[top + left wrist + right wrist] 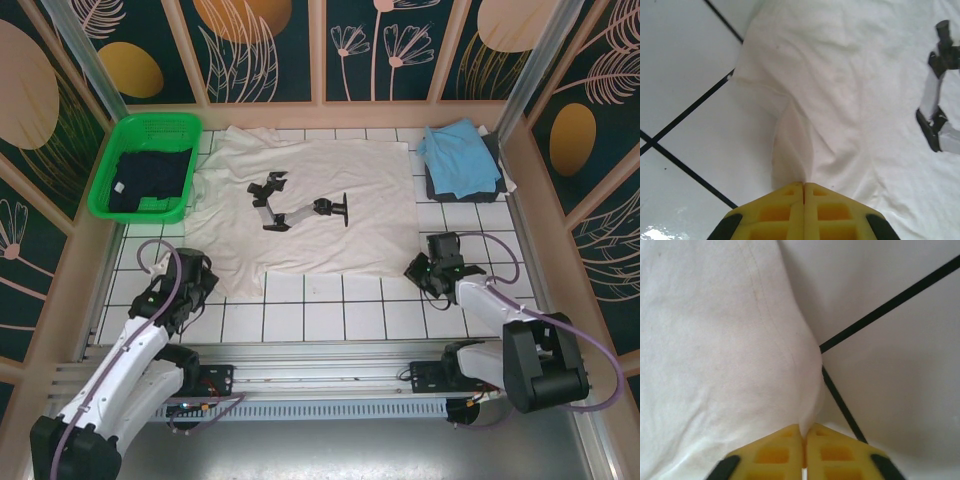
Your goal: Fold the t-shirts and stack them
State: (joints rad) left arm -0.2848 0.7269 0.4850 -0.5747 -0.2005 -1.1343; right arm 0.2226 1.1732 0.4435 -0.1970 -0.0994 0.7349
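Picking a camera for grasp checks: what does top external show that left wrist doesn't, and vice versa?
Top external adds: the green mesh basket holding a dark navy t-shirt, the light blue t-shirt stacked on a dark grey one, and the right gripper at the cream-white t-shirt's near right corner. Left wrist adds pinch detail: the left gripper close up, yellow pads shut on a pinched ridge of cream hem. Shared: that shirt, its robot-arm print, the white tiled table.
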